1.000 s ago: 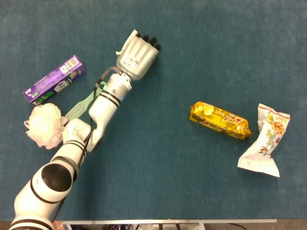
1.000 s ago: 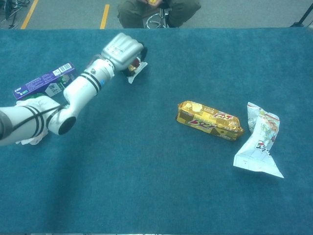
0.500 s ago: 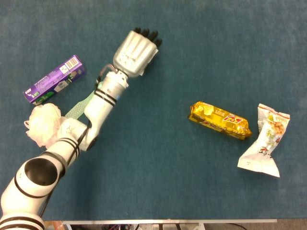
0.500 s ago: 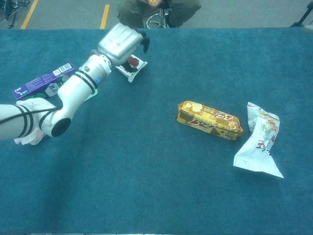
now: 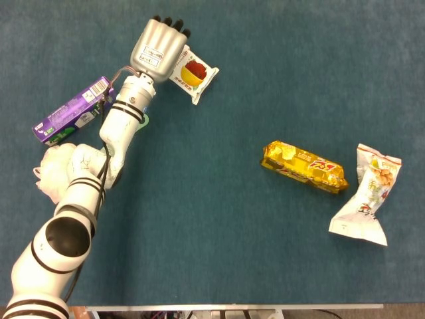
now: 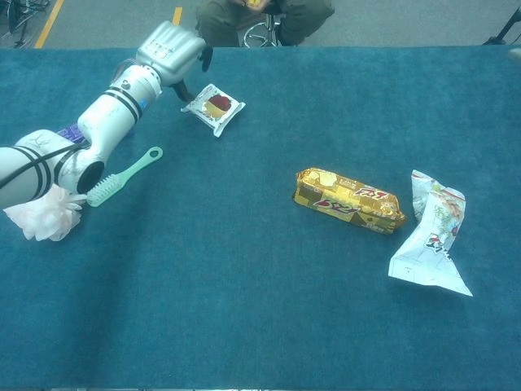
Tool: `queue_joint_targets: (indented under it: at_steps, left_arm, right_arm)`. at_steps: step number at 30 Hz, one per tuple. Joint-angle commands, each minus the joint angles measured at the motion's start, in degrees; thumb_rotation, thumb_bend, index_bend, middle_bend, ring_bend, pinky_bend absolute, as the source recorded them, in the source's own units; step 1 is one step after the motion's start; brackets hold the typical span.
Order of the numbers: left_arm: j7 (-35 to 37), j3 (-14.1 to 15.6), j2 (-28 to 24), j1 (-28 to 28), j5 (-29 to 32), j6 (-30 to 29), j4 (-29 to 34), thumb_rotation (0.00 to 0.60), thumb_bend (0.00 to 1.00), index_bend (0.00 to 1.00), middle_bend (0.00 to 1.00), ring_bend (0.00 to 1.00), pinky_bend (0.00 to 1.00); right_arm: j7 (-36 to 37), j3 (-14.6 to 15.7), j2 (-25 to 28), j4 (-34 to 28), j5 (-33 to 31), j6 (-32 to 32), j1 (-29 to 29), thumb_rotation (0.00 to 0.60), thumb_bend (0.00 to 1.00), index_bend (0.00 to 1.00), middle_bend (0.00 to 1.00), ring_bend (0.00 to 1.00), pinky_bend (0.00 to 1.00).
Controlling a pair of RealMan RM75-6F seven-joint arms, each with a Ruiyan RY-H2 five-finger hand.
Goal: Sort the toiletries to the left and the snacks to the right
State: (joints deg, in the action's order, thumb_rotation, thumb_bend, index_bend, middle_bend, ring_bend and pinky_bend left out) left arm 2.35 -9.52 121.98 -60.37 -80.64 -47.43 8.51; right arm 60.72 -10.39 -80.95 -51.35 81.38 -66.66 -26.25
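1. Hovering at the upper left of the head view, the left robot hand (image 5: 158, 45) shows its back to the camera, its dark fingertips (image 5: 169, 22) pointing toward the top edge; it holds nothing, and whether the fingers are spread or curled I cannot tell from either view.
2. In the chest view the same left robot hand (image 6: 169, 47) sits near the far edge of the surface (image 6: 260, 326), just left of a small white snack packet.
3. That small snack packet (image 5: 192, 72), white with a red-and-yellow picture, lies flat just right of the hand in the head view; in the chest view (image 6: 213, 107) the hand's thumb tip reaches its left edge.
4. The white arm (image 5: 109, 143) runs from the hand down to the lower left of the frame.
5. A purple box (image 5: 73, 111) lies to the left of the arm, partly behind it.
6. A mint-green brush (image 6: 122, 177) lies in the chest view beside the forearm, bristle end toward the lower left.
7. A pale pink bath pouf (image 6: 42, 218) sits at the left edge, just below the brush.
8. A gold-wrapped snack bar (image 5: 304, 167) lies right of centre, well apart from the hand.
9. A white snack bag (image 5: 366, 195) lies near the right edge, just beside the gold bar.
10. The right robot hand is out of both views.
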Motion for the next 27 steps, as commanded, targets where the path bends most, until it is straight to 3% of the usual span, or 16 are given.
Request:
queue_joint_targets:
  at_steps: [1,9,21,27]
  left_arm:
    - [0.81,0.51,0.65,-0.29,-0.15,1.77,-1.4,0.6,0.11,0.44,0.35,0.36,0.45]
    - [2.44,0.88,1.37,-0.63,-0.2,2.83,-2.38,0.6,0.11,0.44,0.35,0.36,0.45]
    - [4.04,2.26,2.53,-0.79,-1.6,-2.32,-1.99,0.6,0.11,0.44,0.35,0.36,0.45]
    - [3.44,1.15,1.69,-1.95,-0.31,0.64,-3.2,0.6,0.11,0.44,0.35,0.36,0.45]
  right_arm:
    - [0.33,0.2,-0.27,0.44,-0.09,0.33,0.17,0.6,0.0,0.43,0.44,0.36,0.52]
    - [1.19,0.52,-0.89,1.52,-0.19,0.81,0.66,0.6,0.0,0.43,0.44,0.36,0.52]
    - [2.21,0.73,-1.69,2.39,0.46,0.92,0.4,0.6,0.0,0.43,0.44,0.36,0.52]
    - [1.91,0.66,-1.23,1.97,0.29,0.83,0.68,0.6,0.0,0.43,0.44,0.36,0.52]
